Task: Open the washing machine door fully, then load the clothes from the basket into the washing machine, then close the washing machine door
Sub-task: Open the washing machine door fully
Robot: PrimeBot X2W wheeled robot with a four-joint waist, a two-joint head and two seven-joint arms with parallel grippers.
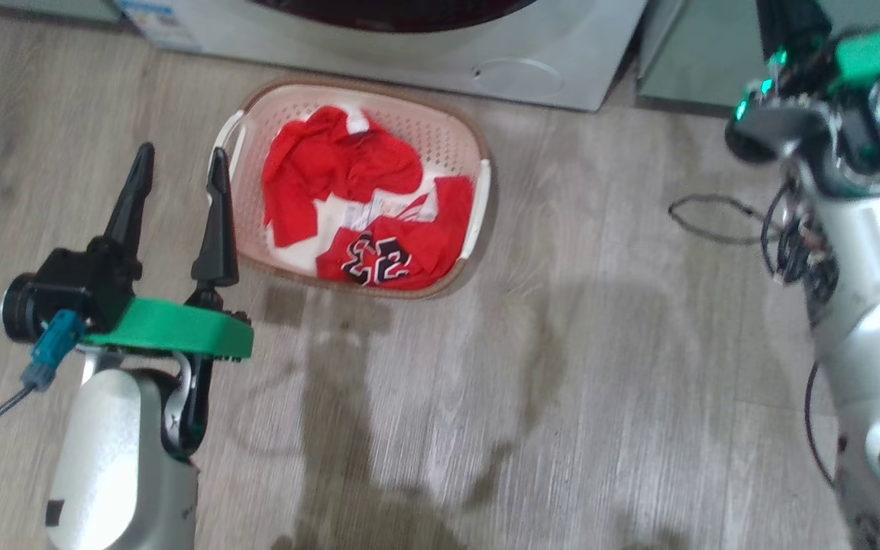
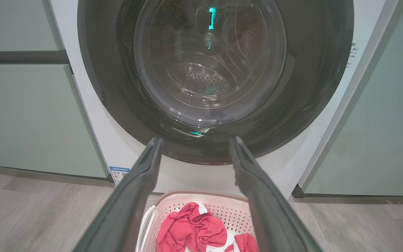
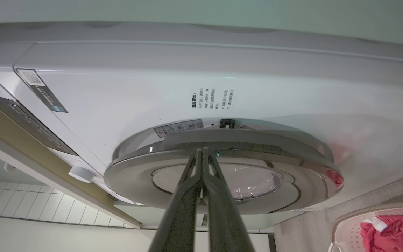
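The basket [image 1: 480, 153] stands on the floor in front of the washing machine [image 1: 562, 53], with the red clothes [image 1: 341, 164] in it, one showing a black-and-white print. My left gripper [image 1: 182, 153] hangs open and empty just left of the basket. Its wrist view looks between its fingers [image 2: 135, 189] at the washing machine door [image 2: 313, 87], the basket [image 2: 173, 203] and the clothes [image 2: 191, 227] below. My right gripper [image 3: 202, 150] is shut with nothing in it, its tips at the edge of the door's rim [image 3: 135, 175]. I cannot tell whether the door is latched.
Pale green cabinets [image 2: 30, 115] flank the washer on both sides. A thin cable loop [image 1: 715, 218] lies on the wooden floor to the basket's right, near my right arm [image 1: 852, 252]. A round filter cap [image 1: 518, 76] sits low on the washer's front.
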